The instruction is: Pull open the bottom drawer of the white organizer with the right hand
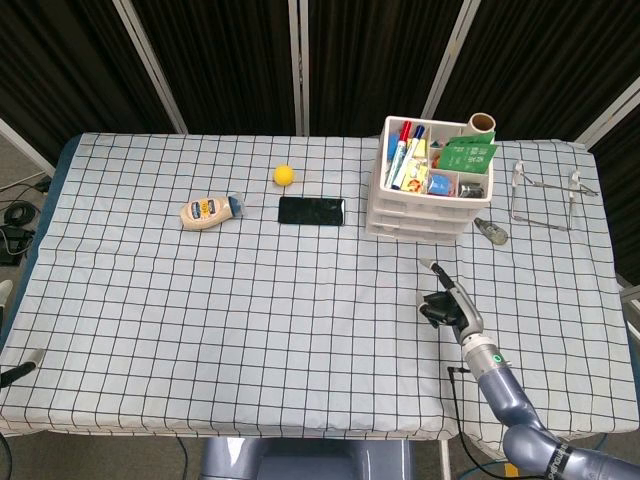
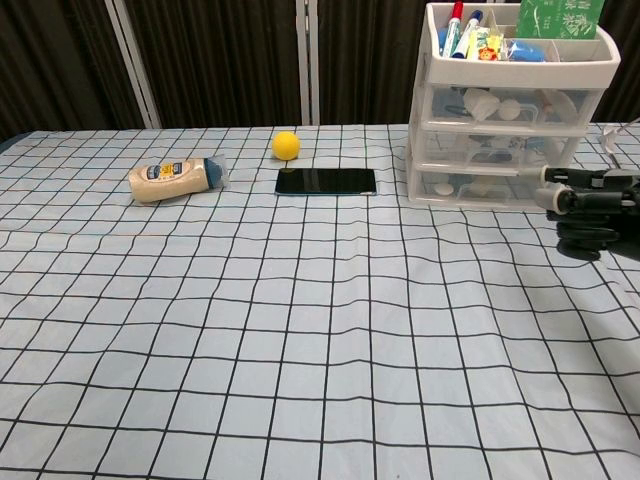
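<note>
The white organizer (image 1: 428, 190) stands at the far right part of the table (image 1: 200, 320), and its bottom drawer (image 2: 490, 187) is closed. The right hand (image 1: 446, 302) is above the cloth near the front of the organizer, not touching it; it holds nothing, but how far its fingers are apart I cannot tell. Only a small part of the left hand (image 1: 18, 372) shows at the table's left edge, and its state I cannot tell.

Probably a lab or test studio. Black curtains (image 1: 230, 60) on metal poles back a table under a grid-checked cloth (image 1: 250, 300). Cables (image 1: 15, 215) lie on the floor.
</note>
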Robot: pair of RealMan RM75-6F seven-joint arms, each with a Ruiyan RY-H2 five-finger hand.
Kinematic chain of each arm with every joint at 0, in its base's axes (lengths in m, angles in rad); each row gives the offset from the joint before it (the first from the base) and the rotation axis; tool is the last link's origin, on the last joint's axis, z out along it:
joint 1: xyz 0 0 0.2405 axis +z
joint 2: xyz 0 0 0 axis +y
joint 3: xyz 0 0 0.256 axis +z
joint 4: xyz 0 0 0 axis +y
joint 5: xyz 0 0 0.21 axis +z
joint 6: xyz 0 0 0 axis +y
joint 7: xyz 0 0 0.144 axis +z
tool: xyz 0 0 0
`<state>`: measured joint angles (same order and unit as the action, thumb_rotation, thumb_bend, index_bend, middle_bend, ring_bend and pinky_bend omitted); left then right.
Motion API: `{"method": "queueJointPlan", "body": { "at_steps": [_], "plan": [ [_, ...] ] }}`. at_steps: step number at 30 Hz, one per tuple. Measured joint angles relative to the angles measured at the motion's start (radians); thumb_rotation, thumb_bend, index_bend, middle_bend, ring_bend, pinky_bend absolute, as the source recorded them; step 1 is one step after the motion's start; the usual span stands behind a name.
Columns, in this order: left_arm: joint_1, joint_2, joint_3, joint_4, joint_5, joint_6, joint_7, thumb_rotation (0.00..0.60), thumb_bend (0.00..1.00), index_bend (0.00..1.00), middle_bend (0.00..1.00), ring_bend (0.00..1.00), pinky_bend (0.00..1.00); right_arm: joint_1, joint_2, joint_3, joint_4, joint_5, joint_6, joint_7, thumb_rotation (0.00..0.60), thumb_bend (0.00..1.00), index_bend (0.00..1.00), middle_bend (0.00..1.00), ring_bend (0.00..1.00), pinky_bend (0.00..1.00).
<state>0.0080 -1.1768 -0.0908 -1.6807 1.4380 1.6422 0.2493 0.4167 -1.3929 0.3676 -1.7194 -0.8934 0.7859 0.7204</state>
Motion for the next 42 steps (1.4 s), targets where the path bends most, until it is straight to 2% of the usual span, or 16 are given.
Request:
{"method": "queueJointPlan", "body": {
  "at_steps": [7,14,28,42],
  "plan": [
    [-0.007,0.001,-0.007,0.006,-0.018,-0.021,-0.014,0.6,0.04,0.0,0.0,0.0,0.0,0.024,-0.156,0.045,0.097,0.034,0.077,0.028,0.6,0.48,0.22,0.99,0.99,0.86],
    [-0.014,0.0,-0.012,0.013,-0.032,-0.038,-0.022,0.6,0.04,0.0,0.0,0.0,0.0,0.048,-0.266,0.092,0.199,0.06,0.111,0.051,0.6,0.48,0.19,0.99,0.99,0.86],
    [-0.022,0.005,-0.015,0.017,-0.043,-0.056,-0.038,0.6,0.04,0.0,0.0,0.0,0.0,0.113,-0.359,0.124,0.35,0.073,0.034,0.019,0.6,0.48,0.05,0.99,0.99,0.86],
    [-0.03,0.013,-0.019,0.024,-0.057,-0.076,-0.062,0.6,0.04,0.0,0.0,0.0,0.0,0.139,-0.415,0.175,0.446,0.075,0.03,0.014,0.6,0.49,0.04,0.99,0.99,0.86]
  ]
}}
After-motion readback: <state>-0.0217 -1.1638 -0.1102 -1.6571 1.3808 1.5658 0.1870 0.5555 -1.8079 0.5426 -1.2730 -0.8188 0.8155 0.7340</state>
